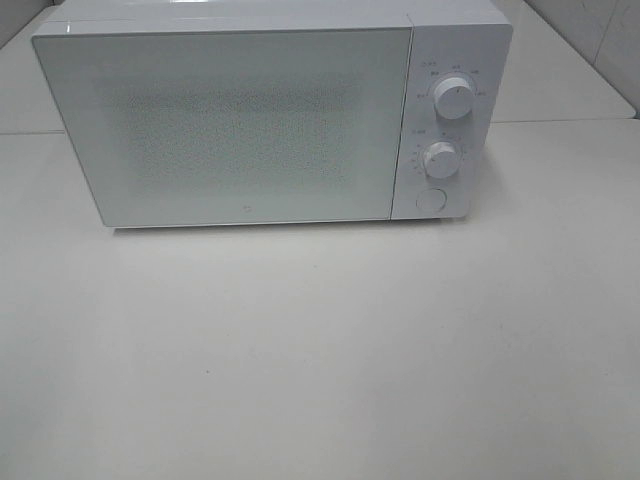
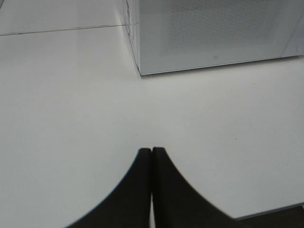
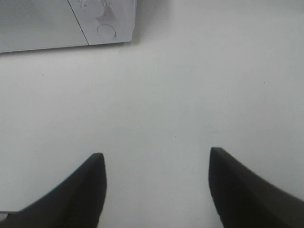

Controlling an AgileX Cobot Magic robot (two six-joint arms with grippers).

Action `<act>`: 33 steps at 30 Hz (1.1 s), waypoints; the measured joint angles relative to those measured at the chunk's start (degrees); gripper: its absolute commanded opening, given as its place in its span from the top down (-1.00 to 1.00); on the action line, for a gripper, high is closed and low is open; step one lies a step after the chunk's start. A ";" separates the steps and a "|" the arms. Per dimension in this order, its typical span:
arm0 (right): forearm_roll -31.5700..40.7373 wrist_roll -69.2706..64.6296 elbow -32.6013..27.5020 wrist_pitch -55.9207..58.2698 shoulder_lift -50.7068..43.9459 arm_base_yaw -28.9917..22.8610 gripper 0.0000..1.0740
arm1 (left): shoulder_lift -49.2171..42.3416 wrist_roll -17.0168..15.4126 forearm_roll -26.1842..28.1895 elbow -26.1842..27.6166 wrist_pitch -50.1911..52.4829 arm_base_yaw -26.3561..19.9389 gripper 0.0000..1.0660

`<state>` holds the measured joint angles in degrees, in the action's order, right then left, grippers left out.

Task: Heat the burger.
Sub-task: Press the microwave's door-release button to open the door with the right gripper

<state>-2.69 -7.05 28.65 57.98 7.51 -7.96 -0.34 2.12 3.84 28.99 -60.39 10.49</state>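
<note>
The burger is not in view in any frame. A white microwave (image 1: pixel 270 115) stands at the back of the white table (image 1: pixel 320 350) with its door shut. It has two round knobs (image 1: pixel 455 98) and a round button (image 1: pixel 430 200) on its right panel. Its front lower corner shows in the left wrist view (image 2: pixel 209 38), and its button corner in the right wrist view (image 3: pixel 107 31). My left gripper (image 2: pixel 151 151) is shut and empty, over bare table in front of the microwave. My right gripper (image 3: pixel 156 159) is open and empty over bare table. Neither gripper shows in the exterior high view.
A seam line (image 1: pixel 560 122) crosses the table behind the microwave. A tiled wall edge (image 1: pixel 600 40) shows at the back right.
</note>
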 measured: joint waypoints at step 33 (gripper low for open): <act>-0.06 0.06 0.00 0.00 -7.68 0.00 -0.11 | 0.00 0.00 0.00 0.00 0.00 0.00 0.99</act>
<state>-2.75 -6.99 28.65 57.98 -0.17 -7.96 -0.34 2.12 3.84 28.99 -60.39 10.49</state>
